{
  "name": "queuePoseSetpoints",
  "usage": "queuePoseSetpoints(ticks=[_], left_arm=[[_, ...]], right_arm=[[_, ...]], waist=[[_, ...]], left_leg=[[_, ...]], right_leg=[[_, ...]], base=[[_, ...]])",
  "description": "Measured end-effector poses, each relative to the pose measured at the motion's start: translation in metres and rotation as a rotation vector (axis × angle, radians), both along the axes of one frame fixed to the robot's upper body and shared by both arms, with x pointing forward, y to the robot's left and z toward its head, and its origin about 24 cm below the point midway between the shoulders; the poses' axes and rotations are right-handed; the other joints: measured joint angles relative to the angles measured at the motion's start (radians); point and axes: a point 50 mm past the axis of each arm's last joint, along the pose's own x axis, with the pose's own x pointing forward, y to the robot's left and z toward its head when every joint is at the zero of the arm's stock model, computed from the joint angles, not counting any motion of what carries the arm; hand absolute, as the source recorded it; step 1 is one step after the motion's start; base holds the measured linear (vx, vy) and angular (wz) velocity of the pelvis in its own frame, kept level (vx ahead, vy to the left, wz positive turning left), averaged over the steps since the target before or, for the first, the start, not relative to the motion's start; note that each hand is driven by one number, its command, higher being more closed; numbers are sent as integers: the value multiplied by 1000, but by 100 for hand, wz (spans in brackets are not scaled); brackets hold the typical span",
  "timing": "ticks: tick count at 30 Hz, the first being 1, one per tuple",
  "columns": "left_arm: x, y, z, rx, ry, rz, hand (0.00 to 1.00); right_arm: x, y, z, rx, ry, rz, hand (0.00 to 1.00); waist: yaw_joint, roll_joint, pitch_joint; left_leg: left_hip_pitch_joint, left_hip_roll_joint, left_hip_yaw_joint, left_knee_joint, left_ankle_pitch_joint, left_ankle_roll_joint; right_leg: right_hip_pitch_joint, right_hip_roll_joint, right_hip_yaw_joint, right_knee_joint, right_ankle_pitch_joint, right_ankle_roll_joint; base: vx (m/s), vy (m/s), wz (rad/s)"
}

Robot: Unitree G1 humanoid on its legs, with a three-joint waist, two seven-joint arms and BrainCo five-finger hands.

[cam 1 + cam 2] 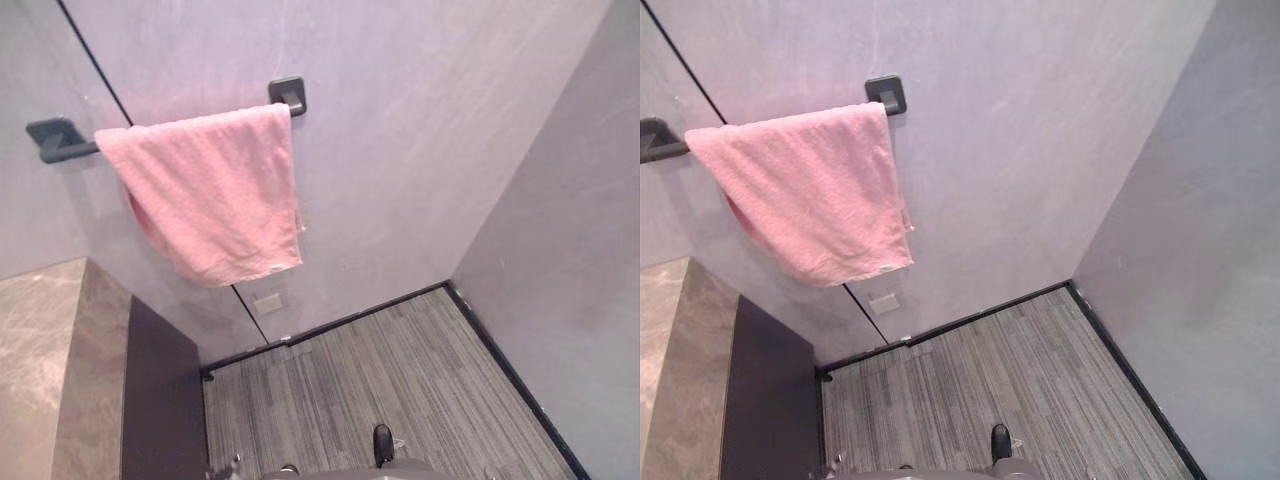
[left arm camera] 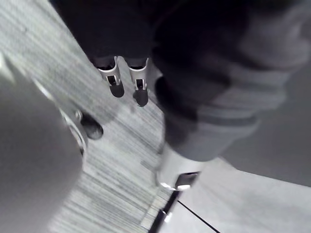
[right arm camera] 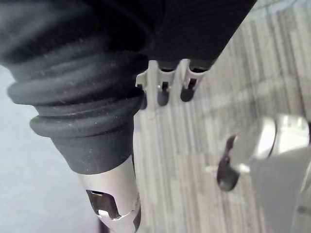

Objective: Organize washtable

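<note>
Left eye view: pink towel (image 1: pixel 205 190) draped over a dark bar (image 1: pixel 68 150) on the grey wall (image 1: pixel 420 130). Towel sits toward the bar's right bracket, and the bar's left end sticks out bare beside it. Cloth hangs skewed, lower edge slanting up to the right. Small white label (image 1: pixel 275 267) at the towel's lower right corner.

A thin dark seam (image 1: pixel 95 60) runs down the wall, passing behind the towel and coming out below it. Small white plate (image 1: pixel 267 302) on the wall just under the towel's lower edge, beside the seam.

Counter (image 1: pixel 40 350) stands below and left of the towel, with a brown-grey marbled top. Its dark side panel (image 1: pixel 160 400) faces right, under the towel's left half.

Striped grey floor (image 1: pixel 400 390) lies well below the towel to the right, edged by black skirting (image 1: pixel 350 318) where wall meets floor.

Left wrist view: left hand (image 2: pixel 115 80) hangs over the floor, clear of towel and counter. Fingers (image 2: pixel 141 90) loose and pointing down, nothing in them.

Right wrist view: right hand (image 3: pixel 163 87) also over the floor, fingers (image 3: pixel 187 85) slack in a row, holding nothing.
</note>
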Motion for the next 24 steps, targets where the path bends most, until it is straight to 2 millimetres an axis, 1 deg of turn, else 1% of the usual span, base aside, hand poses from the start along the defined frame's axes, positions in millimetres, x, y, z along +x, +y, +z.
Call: queuePoseSetpoints(ticks=[1, 2, 3, 4, 5, 6, 7, 8, 9, 10, 11, 13, 14, 15, 16, 17, 18, 19, 20, 21, 22, 23, 24], left_arm=[[-5, 0, 0, 2, 19, -14, 0], [-9, 0, -1, 7, 40, -37, 0], [-7, 1, 0, 19, 51, -109, 0], [-5, 2, 0, 29, 49, -147, 0], [0, 0, 1, 36, 37, -203, 0], [4, 3, 2, 54, 26, -233, 0], [6, 6, 3, 64, 23, -247, 0], [8, 13, 5, 90, 25, -278, 0], [8, 17, 6, 99, 30, -287, 0], [11, 23, 7, 113, 31, -323, 0], [16, 23, 7, 116, 22, -345, 0], [31, 14, 7, 97, -12, -435, 0], [34, 11, 7, 91, -18, -448, 0], [38, 6, 7, 77, -30, -470, 0], [39, 4, 6, 67, -34, -474, 0], [38, 1, 5, 46, -36, -487, 0], [36, -1, 4, 35, -32, -488, 0], [36, -1, 4, 29, -33, -491, 0], [35, 1, 4, 27, -32, -485, 0], [34, 2, 4, 24, -32, -472, 0], [34, 2, 4, 24, -33, -467, 0], [34, 4, 4, 28, -32, -464, 0], [34, 8, 5, 40, -31, -465, 0]], right_arm=[[-2, 1, 0, -1, 16, 28, 0], [-4, 4, -1, 2, 44, 92, 0], [-6, 9, -1, 5, 72, 168, 0], [-5, 11, -2, 5, 80, 206, 0], [-2, 17, -3, 11, 91, 277, 0], [-3, 18, -3, 4, 103, 305, 0], [-3, 19, -3, 3, 114, 322, 0], [-7, 22, -4, 9, 137, 348, 0], [-6, 24, -4, 12, 138, 363, 0], [5, 26, -4, 5, 126, 428, 0], [22, 23, -3, -20, 101, 489, 0], [77, 12, 5, -125, 17, 663, 0], [89, 9, 9, -158, 2, 711, 0], [108, 4, 16, -221, -29, 799, 0], [113, 1, 18, -250, -33, 833, 0], [118, 0, 20, -275, -36, 883, 0], [119, 2, 20, -272, -34, 896, 0], [118, 4, 19, -267, -30, 899, 0], [115, 3, 18, -259, -21, 891, 0], [108, 5, 14, -233, 1, 878, 0], [104, 5, 12, -222, 14, 874, 0], [95, 5, 10, -203, 38, 856, 0], [85, 7, 7, -178, 66, 841, 0]], waist=[[1, -4, 2], [-1, -8, 5], [-2, -10, 5], [0, -12, 5], [6, 12, -2], [-1, 11, -1], [-3, 3, 0], [1, -24, -6], [6, -41, -11], [27, -68, -22], [33, -60, -26], [30, -8, -3], [35, 2, 6], [49, 26, 25], [52, 34, 31], [54, 38, 36], [52, 47, 32], [49, 31, 37], [45, 28, 37], [40, 22, 38], [43, 15, 39], [40, -4, 49], [23, -19, 56]], left_leg=[[2, 4, 12, 2, -2, 2], [-2, 7, 26, 18, -12, 6], [-18, 13, 25, 49, -23, 13], [-25, 15, 23, 59, -25, 20], [-43, 40, 20, 72, -23, 26], [-72, 48, -9, 94, -14, 16], [-78, 46, -32, 101, -11, 15], [-83, 39, -75, 107, -5, 6], [-84, 32, -89, 106, 0, -2], [-101, 25, -103, 108, 9, -15], [-127, 38, -121, 115, 16, -26], [-176, 85, -171, 125, 48, -48], [-181, 93, -176, 126, 54, -52], [-195, 104, -195, 133, 59, -57], [-200, 109, -203, 139, 62, -59], [-204, 111, -211, 135, 85, -62], [-197, 101, -202, 91, 144, -59], [-184, 93, -197, 39, 188, -63], [-161, 83, -181, -29, 219, -66], [-160, 69, -140, -14, 201, -44], [-165, 58, -122, 16, 184, -27], [-183, 42, -85, 110, 137, -12], [-205, 36, -51, 234, 78, 20]], right_leg=[[-3, 0, 6, 2, 1, 1], [-17, 1, 19, 27, -6, 8], [-34, 1, 20, 60, -22, 26], [-40, 1, 23, 72, -35, 41], [-68, 15, 13, 148, -77, 57], [-136, 15, -8, 422, -203, 7], [-141, 8, -12, 520, -265, 12], [-102, -7, -9, 590, -346, 48], [-79, -14, -4, 572, -374, 55], [-52, -15, -7, 497, -401, 26], [-38, 5, -25, 437, -379, -18], [-12, 54, -72, 322, -299, -37], [-6, 62, -76, 306, -285, -45], [9, 75, -93, 284, -269, -52], [16, 78, -106, 279, -266, -57], [27, 79, -135, 277, -265, -58], [34, 72, -166, 282, -270, -66], [31, 61, -187, 283, -273, -70], [16, 42, -238, 288, -280, -84], [3, 21, -274, 307, -286, -92], [-3, 3, -293, 322, -291, -95], [-13, -38, -336, 350, -302, -97], [-13, -79, -387, 378, -313, -89]], base=[[-12, 12, -49], [-31, 14, -26], [-39, 17, -13], [-42, 21, 9], [-23, -5, 36], [-12, -23, 58], [32, -122, 95], [31, -106, 83], [25, -231, 72], [-15, -166, 36], [-40, -214, 45], [-77, -120, 42], [-146, -113, 25], [-131, -83, 23], [-147, -82, 49], [-117, -84, 73], [-121, -77, 84], [-150, -75, 103], [-111, -20, 108], [-90, -2, 106], [-41, 36, 107], [-55, 58, 124], [-98, 92, 161]])
